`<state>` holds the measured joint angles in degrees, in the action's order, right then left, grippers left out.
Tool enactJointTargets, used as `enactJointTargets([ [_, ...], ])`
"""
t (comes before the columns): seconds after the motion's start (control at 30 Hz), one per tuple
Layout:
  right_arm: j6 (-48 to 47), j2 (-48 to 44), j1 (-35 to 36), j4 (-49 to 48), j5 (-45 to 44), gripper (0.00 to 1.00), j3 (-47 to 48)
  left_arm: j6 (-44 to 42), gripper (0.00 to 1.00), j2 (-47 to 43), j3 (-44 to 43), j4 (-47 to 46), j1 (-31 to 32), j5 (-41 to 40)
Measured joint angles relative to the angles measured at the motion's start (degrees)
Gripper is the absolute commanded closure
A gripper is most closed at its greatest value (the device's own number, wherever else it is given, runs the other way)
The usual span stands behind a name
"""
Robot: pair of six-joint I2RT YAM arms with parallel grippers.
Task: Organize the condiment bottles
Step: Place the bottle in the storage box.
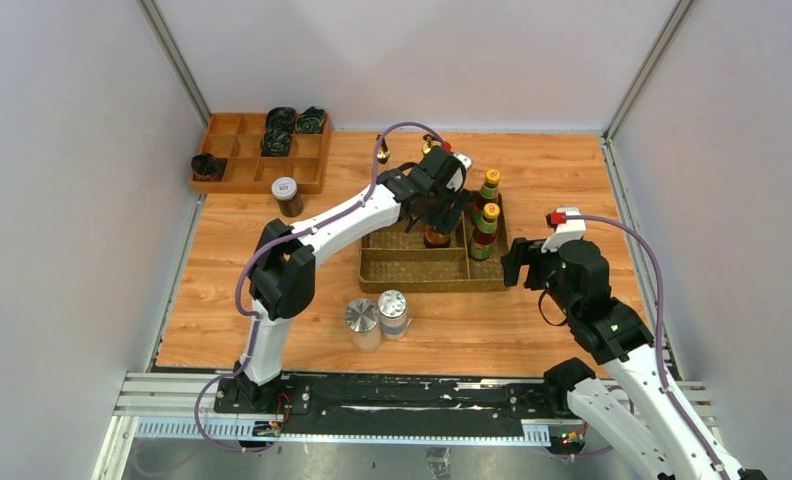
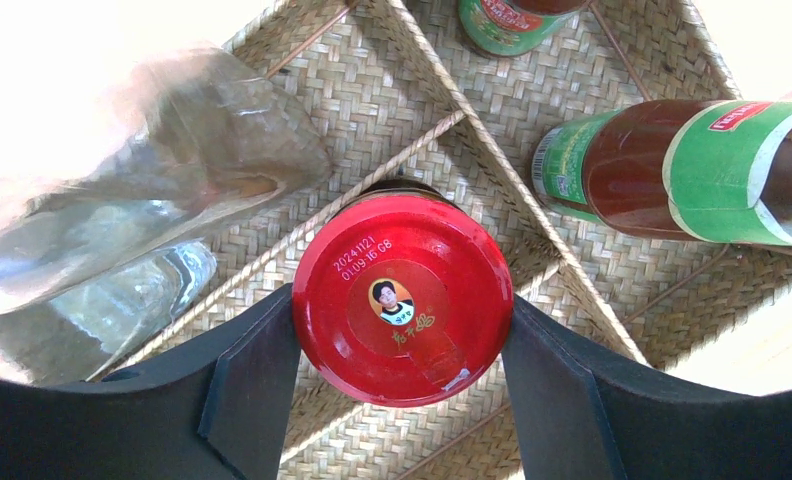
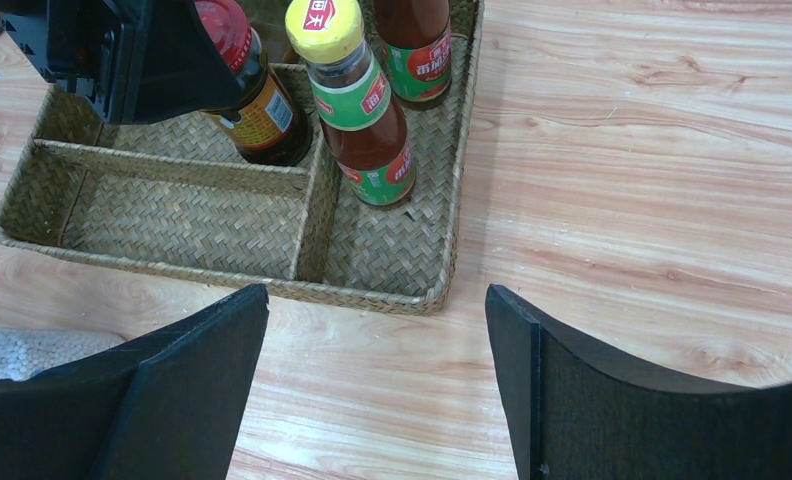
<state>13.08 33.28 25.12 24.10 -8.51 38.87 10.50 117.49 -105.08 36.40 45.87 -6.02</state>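
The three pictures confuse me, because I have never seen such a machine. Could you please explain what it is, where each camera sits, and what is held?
These are two robot arms at a table. One picture looks down from above; the other two come from a camera on each wrist. On the table stand a woven tray, two silver-lidded shakers, a white-lidded jar and a wooden box. Two sauce bottles stand in the tray. The left gripper is closed around a red-lidded jar there. The right gripper is open and holds nothing.
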Motion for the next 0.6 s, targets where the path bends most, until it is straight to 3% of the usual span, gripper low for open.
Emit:
enactJointTargets([
  [0.37,0.0,-0.1,0.0,-0.1,0.6,0.15,-0.1,0.4,0.19,0.0,0.5,-0.8,0.0,-0.1],
  [0.6,0.0,-0.5,0.0,-0.1,0.8,0.15,-0.1,0.9,0.18,-0.6,2.8,-0.8,0.0,0.7],
])
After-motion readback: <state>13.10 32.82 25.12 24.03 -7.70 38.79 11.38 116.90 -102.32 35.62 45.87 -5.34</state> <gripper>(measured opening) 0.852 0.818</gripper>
